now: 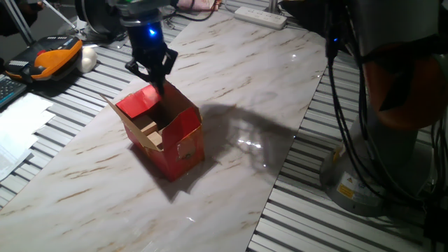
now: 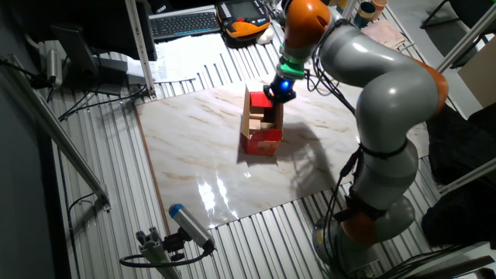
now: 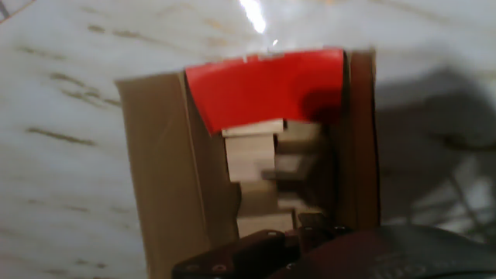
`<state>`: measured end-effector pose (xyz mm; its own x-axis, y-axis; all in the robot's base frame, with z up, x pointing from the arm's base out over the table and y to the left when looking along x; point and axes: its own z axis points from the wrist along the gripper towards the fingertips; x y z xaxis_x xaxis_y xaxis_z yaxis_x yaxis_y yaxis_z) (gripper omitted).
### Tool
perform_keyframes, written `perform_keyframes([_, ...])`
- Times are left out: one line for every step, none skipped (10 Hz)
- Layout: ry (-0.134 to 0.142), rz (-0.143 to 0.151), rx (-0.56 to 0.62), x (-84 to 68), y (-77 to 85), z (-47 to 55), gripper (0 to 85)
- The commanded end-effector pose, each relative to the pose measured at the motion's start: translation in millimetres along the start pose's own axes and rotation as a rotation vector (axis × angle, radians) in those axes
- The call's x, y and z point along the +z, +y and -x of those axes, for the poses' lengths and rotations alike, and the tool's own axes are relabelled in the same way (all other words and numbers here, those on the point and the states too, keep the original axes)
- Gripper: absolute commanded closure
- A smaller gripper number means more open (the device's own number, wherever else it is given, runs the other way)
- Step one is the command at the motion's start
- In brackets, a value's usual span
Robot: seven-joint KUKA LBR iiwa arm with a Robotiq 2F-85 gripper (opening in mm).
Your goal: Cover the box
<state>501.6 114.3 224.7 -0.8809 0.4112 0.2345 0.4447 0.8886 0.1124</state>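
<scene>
The box [image 1: 168, 133] sits directly under the pincer [image 1: 155, 77]; its jaws are shut on nothing.

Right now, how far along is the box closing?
Early stage. Done: one red flap of the box looks folded in over the opening. In hand: the gripper sits right above that flap, apparently pressing on it; it is shut, holding nothing. Left: the brown inside is exposed, and the other flaps stand up or out, unfolded.
</scene>
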Motion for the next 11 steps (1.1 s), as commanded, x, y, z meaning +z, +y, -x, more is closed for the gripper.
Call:
perform_keyframes([0.0, 0.003, 0.001, 3.7, -8.4, -16.9, 85.0])
perform_keyframes([-0.003, 0.001, -0.01, 2.4, -6.9, -12.0, 85.0])
perform_keyframes([0.006, 0.018, -0.009, -2.5, -3.1, 4.5, 85.0])
perform_keyframes([0.016, 0.021, -0.006, -7.8, 1.6, 27.9, 85.0])
perform_keyframes([0.016, 0.016, -0.015, -11.4, 4.2, 53.9, 85.0])
perform_keyframes([0.016, 0.01, -0.027, -11.7, 4.4, 64.6, 85.0])
perform_keyframes([0.011, 0.008, -0.026, -10.2, 5.1, 65.8, 85.0])
perform_keyframes([0.009, 0.008, -0.022, -9.4, 5.9, 63.5, 85.0])
perform_keyframes([0.007, 0.004, -0.019, -7.6, 6.3, 61.1, 85.0])
perform_keyframes([0.006, 0.003, -0.019, -7.2, 6.4, 60.4, 85.0])
perform_keyframes([0.005, -0.001, -0.022, -7.2, 6.2, 60.7, 85.0])
